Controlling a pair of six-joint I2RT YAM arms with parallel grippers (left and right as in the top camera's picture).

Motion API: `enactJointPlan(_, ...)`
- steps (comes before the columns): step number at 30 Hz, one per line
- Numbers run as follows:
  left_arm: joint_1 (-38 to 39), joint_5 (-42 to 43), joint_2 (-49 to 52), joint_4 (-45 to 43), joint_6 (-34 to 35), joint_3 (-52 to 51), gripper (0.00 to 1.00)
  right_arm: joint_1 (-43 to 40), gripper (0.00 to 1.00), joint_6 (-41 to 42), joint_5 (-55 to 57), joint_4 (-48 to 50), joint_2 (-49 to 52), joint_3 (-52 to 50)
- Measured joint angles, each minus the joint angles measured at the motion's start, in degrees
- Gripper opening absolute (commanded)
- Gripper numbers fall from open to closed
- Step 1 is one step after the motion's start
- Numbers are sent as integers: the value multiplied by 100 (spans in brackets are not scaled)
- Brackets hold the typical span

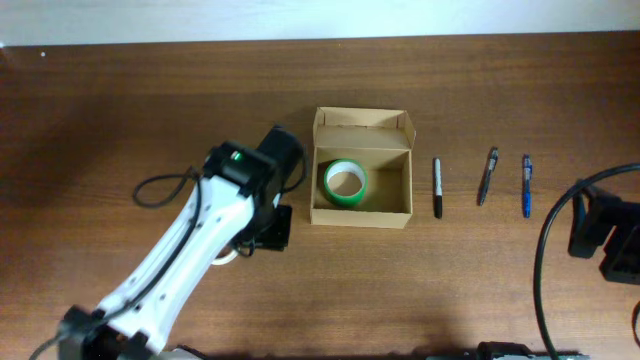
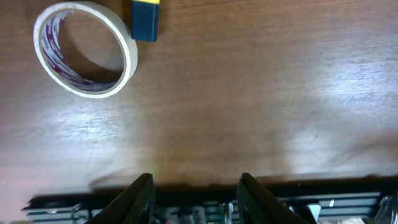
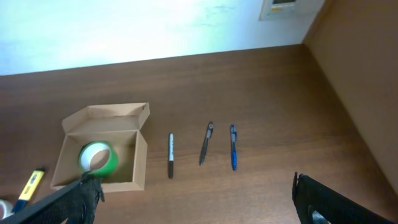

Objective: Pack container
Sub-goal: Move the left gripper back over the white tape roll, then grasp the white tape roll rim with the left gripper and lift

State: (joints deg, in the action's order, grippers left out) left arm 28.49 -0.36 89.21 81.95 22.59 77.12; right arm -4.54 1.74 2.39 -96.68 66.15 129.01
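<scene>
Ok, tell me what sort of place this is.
Likely an office or lab desk: a wood-grain table against a pale wall, with pens beside a cardboard box holding green tape.

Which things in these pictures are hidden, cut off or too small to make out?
Overhead: the left arm covers the left gripper and most of the white tape.
Left wrist: the top edge cuts off the blue-yellow item; its kind is unclear.
Overhead: the right edge cuts off the right arm.
All views: print on the pens is too small.
</scene>
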Motion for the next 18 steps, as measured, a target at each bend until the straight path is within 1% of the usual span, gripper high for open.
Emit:
enactJointPlan(4,0,2,-428,-354,199,-782,43,190,99,4,20,-15,-2,0)
enactJointPlan(9,0,-11,-695,-874,323,-1622,43,315,99,2,22,-28,-2,0)
enactJointPlan(14,-81,-260,-774,-1364,389,-2061,43,319,99,2,22,-26,-2,0)
enactJointPlan(18,-450,-422,-787,-1873,358,-2321,43,319,99,2,22,-28,-4,0)
